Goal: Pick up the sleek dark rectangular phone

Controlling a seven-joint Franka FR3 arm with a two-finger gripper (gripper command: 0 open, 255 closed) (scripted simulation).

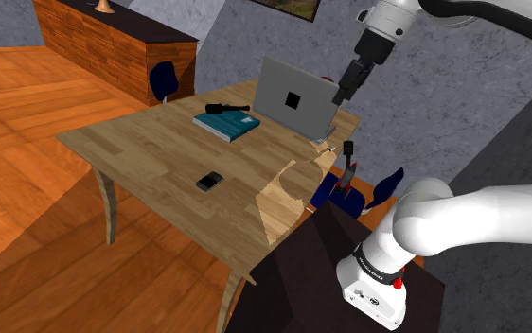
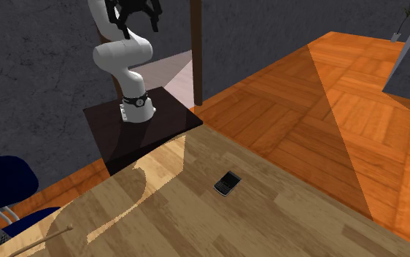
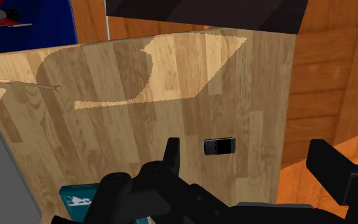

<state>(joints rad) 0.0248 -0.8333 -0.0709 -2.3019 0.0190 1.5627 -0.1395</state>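
Observation:
The dark rectangular phone (image 1: 209,181) lies flat on the wooden table (image 1: 141,151), near the edge closest to the shoulder view's bottom. The second exterior view has the phone (image 2: 227,183) lying by itself on the boards. My black gripper (image 1: 343,92) hangs high above the table, away from the laptop and far from the phone. In the wrist view the phone (image 3: 219,146) appears small and far below, between my spread fingers (image 3: 171,154). The gripper (image 3: 248,162) is open and holds nothing.
A grey laptop (image 1: 292,99) stands open at the table's back, with a teal book (image 1: 226,124) and a small black object (image 1: 226,107) beside it. Blue chairs (image 1: 165,80) flank the table. The dark stand (image 2: 141,128) adjoins the table. A thin wooden stick (image 3: 18,83) lies on the boards.

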